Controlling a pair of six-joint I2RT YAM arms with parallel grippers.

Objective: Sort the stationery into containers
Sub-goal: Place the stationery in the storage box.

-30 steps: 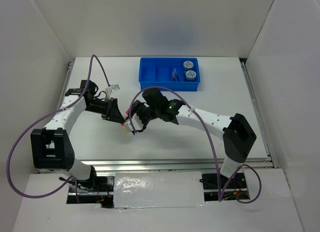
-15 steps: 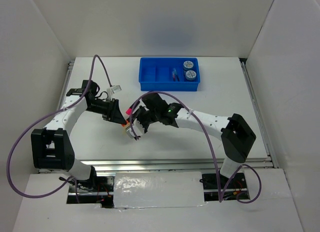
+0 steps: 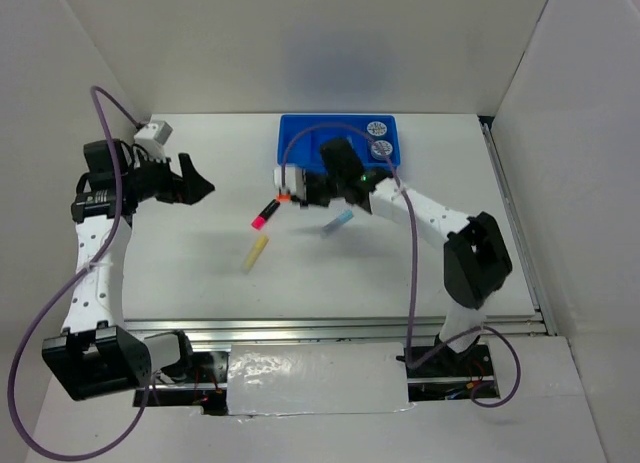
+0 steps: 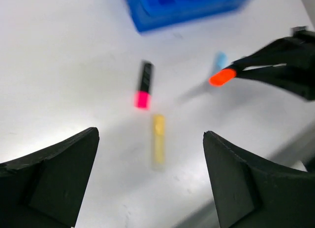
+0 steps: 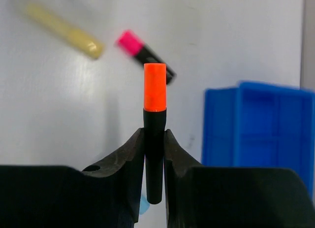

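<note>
You have one white table (image 3: 200, 283), two arms and one blue tray (image 3: 300, 143), which sits at the table's far edge, right of centre. The left arm (image 3: 95, 253) bends up the left side. The right arm (image 3: 430, 213) reaches across the tray's near rim.

Your left gripper (image 3: 200, 175) hangs over the far-left part of the table with its jaws spread wide and nothing between them. Your right gripper (image 3: 290, 196) is clamped on the orange marker (image 3: 283, 196), just in front of the tray's near-left corner.

Count four markers. One is the orange marker in the grip, and three lie loose on the table. The pink marker (image 3: 264, 215) is just beside the right gripper. The yellow marker (image 3: 256, 253) lies nearer the bases. The light blue marker (image 3: 340, 221) lies under the right forearm.

There are also two rolls in the tray's right-hand compartment, the far roll (image 3: 376, 128) and the near roll (image 3: 383, 149).

Only the top view shows you the rolls and both arms whole. The right wrist view gives the grip itself: both fingers (image 5: 133, 149) pinch the black barrel, and the orange cap stands out past the tips. In that view the light blue marker is only a sliver below them. The left wrist view is blurred, but it shows your right gripper from the side and the pink and yellow markers between its own fingers (image 4: 54, 174), with the light blue one off to the right. I cannot tell what the arm hides in the tray.
</note>
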